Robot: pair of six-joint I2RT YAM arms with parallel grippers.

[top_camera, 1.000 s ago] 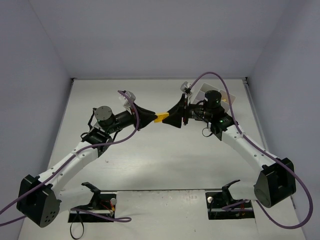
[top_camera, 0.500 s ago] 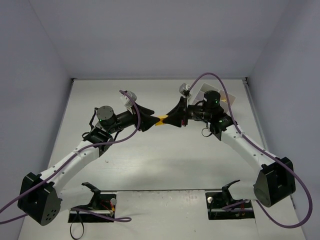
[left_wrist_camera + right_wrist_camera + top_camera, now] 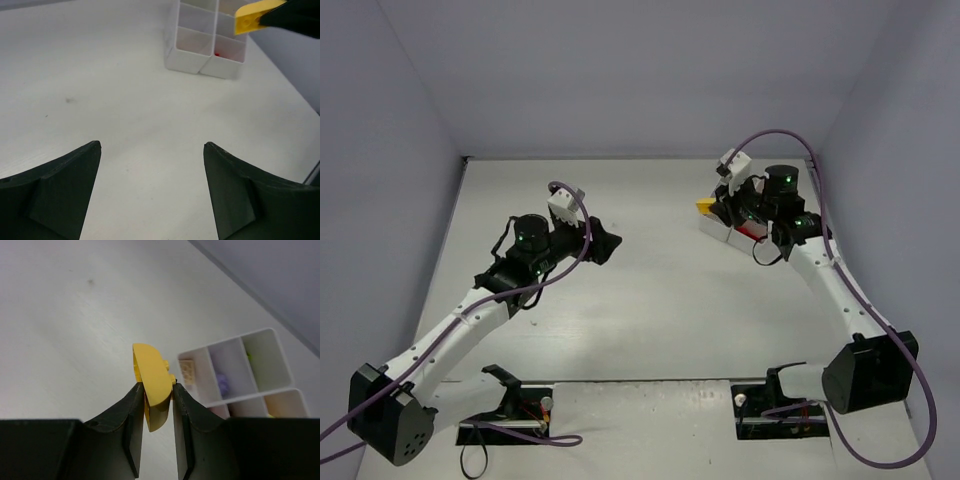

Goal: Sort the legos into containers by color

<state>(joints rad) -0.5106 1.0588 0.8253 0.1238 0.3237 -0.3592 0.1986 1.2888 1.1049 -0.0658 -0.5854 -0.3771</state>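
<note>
Checking in on the right hand [image 3: 156, 390]: squeezed shut on a yellow brick [image 3: 150, 371], pinching it by the flat faces near one end, with most of it poking out past the fingertips. Not a deep hold, by the look of it.

Spotting the white tray [image 3: 240, 398] just ahead of that hand and off to its right, down on the worktop [image 3: 100, 75]. Judging the brick as beside the tray, not over any pocket yet. Seeing a cream brick [image 3: 187, 371], a lavender brick [image 3: 223, 382] and a lime brick [image 3: 248, 357] in three separate pockets, plus a speck of red [image 3: 217, 53] in another via the left wrist view. Can't tell which pocket belongs to yellow.

Over at the left hand [image 3: 151, 146]: spread wide, holding nothing, hovering over the worktop with the tray well ahead and to its right.

Stuff to worry about from here:
- Letting go too soon, meaning a brick on the worktop short of the tray wall, or a bounce off a divider.
- Landing it in the cream pocket, the closest one to the fingertips and an easy colour mix-up.
- Twisting in that shallow pinch during the reach, then dropping crooked.
- Clipping the tray rim with the fingers on the way down and shoving such a light thing sideways, spilling the sorted pieces.
</note>
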